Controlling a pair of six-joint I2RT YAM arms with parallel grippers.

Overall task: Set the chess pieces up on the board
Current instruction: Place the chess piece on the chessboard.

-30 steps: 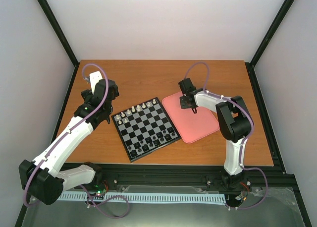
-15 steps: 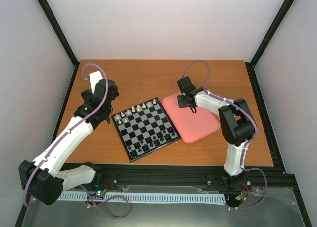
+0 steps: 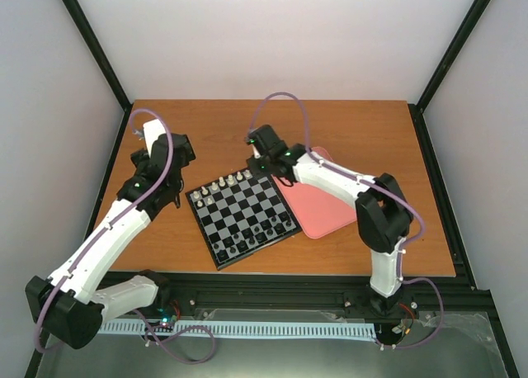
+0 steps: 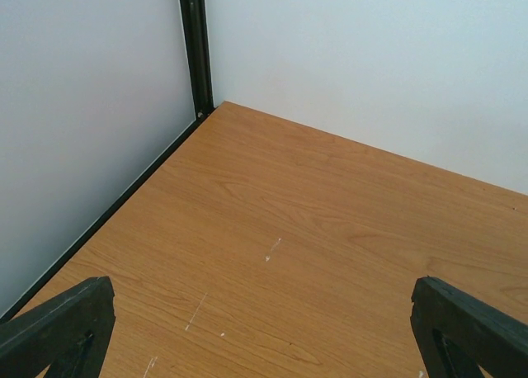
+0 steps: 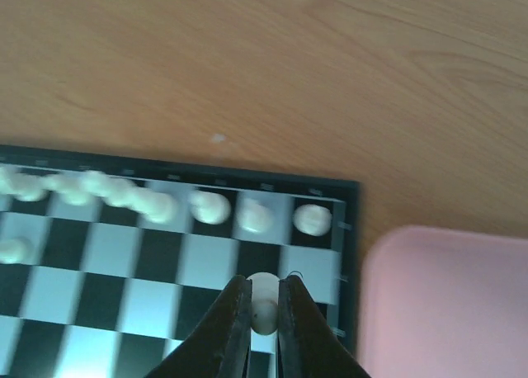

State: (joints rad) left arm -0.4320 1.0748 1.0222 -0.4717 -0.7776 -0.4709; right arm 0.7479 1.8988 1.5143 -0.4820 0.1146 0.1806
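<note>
The board [image 3: 245, 206] lies mid-table, with a row of white chess pieces [image 3: 227, 181] along its far edge and dark pieces along its near edge. My right gripper [image 3: 262, 158] hangs over the board's far right corner. In the right wrist view it [image 5: 264, 289] is shut on a small white chess piece [image 5: 265, 304], above the second row just behind the white back row [image 5: 210, 206] on the board [image 5: 107, 254]. My left gripper [image 3: 157, 151] stays left of the board; its fingers [image 4: 58, 328] stand wide apart over bare wood, holding nothing.
A pink tray [image 3: 330, 205] sits right of the board, its corner also seen as the pink tray [image 5: 445, 304] in the right wrist view. Black frame posts and white walls close off the table's sides and back.
My right gripper has swung left from over the pink tray to the board's far right corner, carrying a white piece. The left arm has shifted slightly toward the left and front.
</note>
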